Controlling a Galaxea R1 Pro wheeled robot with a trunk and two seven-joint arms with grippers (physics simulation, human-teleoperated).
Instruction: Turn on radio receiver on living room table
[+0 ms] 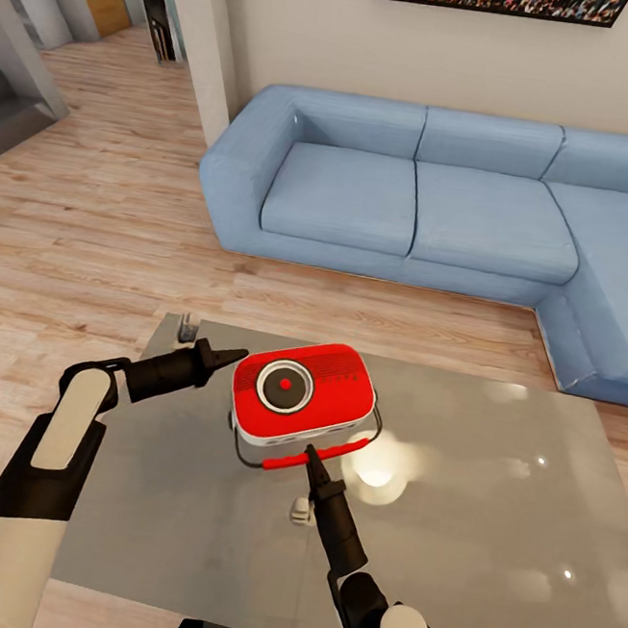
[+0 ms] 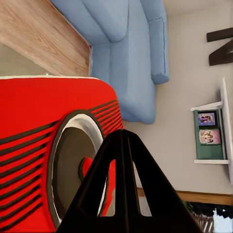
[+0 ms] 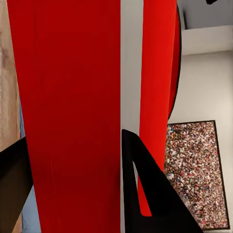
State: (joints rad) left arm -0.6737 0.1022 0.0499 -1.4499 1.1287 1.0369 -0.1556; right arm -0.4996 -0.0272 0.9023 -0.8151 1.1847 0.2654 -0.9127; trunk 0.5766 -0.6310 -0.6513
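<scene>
The blue sofa fills the far side of the living room, and in front of it stands the table with its glossy grey top. Above the table, near the edge that faces the sofa, the radio receiver is held up by its handle, its round dial turned upward. The left gripper points at the radio's side from the left, its fingers pressed together into one tip, just beside the red body. The right gripper comes from the near side; I cannot tell for sure from the head view, but in the right wrist view one dark finger stands on each side of the red handle bar, so it seems closed on it, holding it. I judge the task as not finished: both arms have reached the radio, but the red button in the dial looks untouched. The left wrist view shows the dial very close and a wall shelf with photos beyond the sofa, which the head view does not show; the head view gives most of the table.
</scene>
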